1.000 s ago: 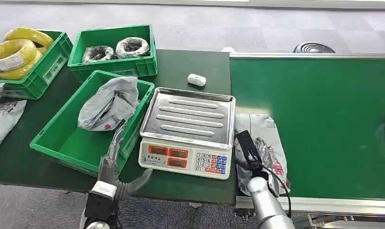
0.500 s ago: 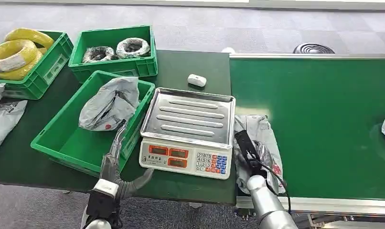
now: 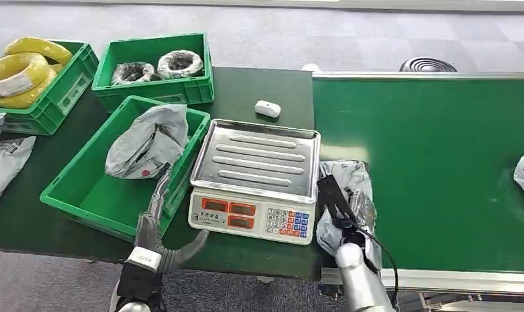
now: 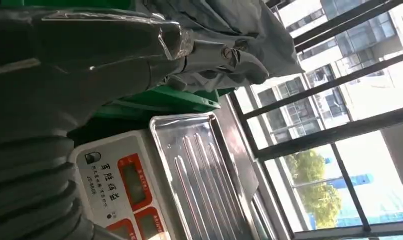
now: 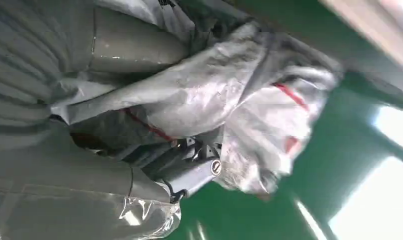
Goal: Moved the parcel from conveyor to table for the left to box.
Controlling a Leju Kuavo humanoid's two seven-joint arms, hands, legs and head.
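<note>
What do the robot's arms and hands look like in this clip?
Both forearms are silver. The left robot hand has a grey thumb, slim grey fingers and a black wrist with a white band. The right robot hand is dark, with a black cable looping beside its wrist. Wrist views show grey ribbed covers.

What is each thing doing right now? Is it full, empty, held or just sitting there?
Right robot hand: gripping the grey parcel at the conveyor edge.
Left robot hand: open, holding nothing.
Scale: tray empty.
Near green crate: holds one grey bag.
Far crate: holds two wrapped coils.
Left crate: holds yellow coils.
</note>
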